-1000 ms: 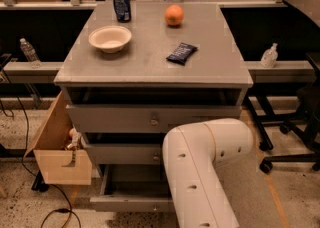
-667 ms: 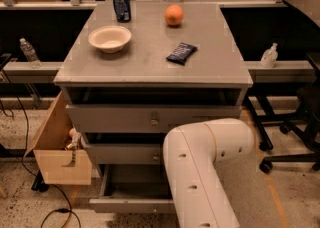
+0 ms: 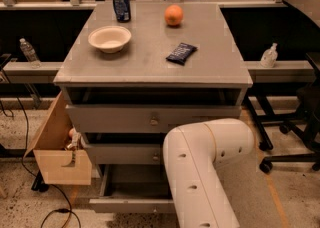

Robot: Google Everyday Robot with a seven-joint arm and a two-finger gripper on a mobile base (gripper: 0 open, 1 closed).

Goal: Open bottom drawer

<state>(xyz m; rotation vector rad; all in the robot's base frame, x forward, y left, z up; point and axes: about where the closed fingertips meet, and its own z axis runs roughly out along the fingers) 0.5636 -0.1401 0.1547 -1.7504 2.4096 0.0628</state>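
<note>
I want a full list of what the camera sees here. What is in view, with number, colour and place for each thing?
soda can: 1, blue, back left of the cabinet top
orange: 1, orange, back of the top, right of the can
bowl: 1, cream, left part of the top
snack packet: 1, dark blue, right of the bowl
cabinet: 1, grey, centre
top drawer: 1, grey, highest
middle drawer: 1, grey, between the others
bottom drawer: 1, grey, lowest, pulled out
cardboard box: 1, brown, floor left of the cabinet
water bottle: 1, clear, left ledge
pump bottle: 1, whitish, right ledge
robot arm: 1, white, before the lower drawers
gripper: not in view
</note>
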